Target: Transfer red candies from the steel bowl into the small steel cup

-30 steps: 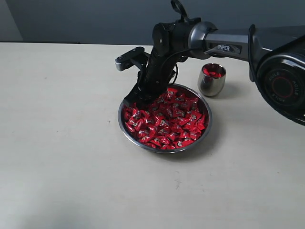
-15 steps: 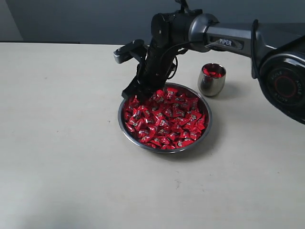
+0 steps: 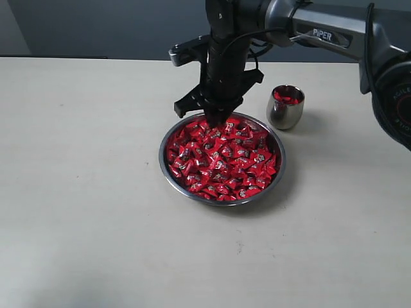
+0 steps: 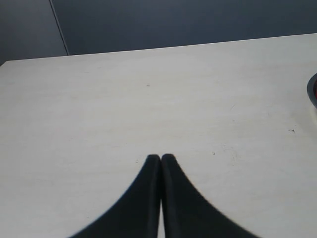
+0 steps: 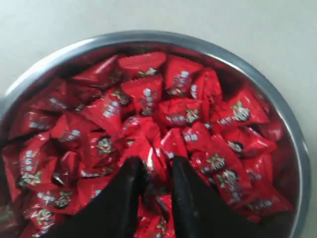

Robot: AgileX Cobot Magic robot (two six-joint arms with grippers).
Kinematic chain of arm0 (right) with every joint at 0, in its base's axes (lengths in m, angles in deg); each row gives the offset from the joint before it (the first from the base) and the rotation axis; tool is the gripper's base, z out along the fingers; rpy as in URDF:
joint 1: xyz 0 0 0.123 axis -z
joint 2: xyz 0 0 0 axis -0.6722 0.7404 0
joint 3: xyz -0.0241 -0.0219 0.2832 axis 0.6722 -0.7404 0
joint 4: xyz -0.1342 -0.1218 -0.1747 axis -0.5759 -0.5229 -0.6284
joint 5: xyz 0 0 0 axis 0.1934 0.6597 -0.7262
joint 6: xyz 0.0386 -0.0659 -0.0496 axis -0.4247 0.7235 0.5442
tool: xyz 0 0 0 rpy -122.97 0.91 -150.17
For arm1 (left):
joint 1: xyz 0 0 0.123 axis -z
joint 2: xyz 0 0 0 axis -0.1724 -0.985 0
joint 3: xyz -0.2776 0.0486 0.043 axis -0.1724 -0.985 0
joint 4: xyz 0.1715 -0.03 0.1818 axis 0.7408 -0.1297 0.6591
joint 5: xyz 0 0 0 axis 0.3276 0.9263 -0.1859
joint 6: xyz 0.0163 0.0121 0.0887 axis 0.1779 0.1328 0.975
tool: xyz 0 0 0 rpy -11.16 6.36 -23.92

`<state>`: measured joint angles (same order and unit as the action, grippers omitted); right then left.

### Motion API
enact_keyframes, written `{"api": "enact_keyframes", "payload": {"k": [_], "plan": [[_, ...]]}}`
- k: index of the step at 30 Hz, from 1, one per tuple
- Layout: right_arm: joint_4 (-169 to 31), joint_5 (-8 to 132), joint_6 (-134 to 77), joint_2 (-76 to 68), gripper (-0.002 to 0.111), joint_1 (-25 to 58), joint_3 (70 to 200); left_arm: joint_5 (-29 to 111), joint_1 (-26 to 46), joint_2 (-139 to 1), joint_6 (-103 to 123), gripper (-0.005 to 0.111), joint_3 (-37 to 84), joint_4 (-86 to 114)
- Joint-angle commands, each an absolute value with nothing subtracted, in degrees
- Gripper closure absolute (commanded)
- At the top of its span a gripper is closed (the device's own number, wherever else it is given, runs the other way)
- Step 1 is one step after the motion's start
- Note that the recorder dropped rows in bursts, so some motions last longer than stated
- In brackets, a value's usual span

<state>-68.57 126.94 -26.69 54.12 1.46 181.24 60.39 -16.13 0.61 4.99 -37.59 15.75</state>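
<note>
The steel bowl sits mid-table, heaped with red candies. The small steel cup stands just behind it to the right, with some red candies inside. My right gripper hangs over the bowl's far-left rim, pointing down. In the right wrist view its fingers pinch one red candy just above the pile, with the rim beyond. My left gripper is shut, empty, over bare table, and does not appear in the exterior view.
The pale table stretches to the left and front of the bowl. The right arm reaches in from the right, above the cup. A sliver of the bowl's rim shows at the edge of the left wrist view.
My right gripper has come up out of the candies at the bowl's left side, swung upright, and shifted right toward the far rim. The bowl and cup have not moved.
</note>
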Motion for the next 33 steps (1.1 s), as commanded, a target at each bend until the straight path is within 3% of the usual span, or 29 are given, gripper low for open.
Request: {"api": "enact_keyframes", "payload": {"k": [1, 23, 33], "plan": [[-75.6, 129.8, -36.9, 53.1, 0.109, 1.7, 181.5, 59.9, -16.1, 0.9, 4.8, 0.106, -37.1, 15.9], [-76.3, 131.6, -33.3, 48.6, 0.109, 3.6, 181.5, 59.9, -16.1, 0.9, 4.8, 0.106, -37.1, 15.9], [-64.1, 128.4, -22.8, 44.9, 0.109, 25.1, 181.5, 59.9, -16.1, 0.9, 4.8, 0.106, -37.1, 15.9]]}}
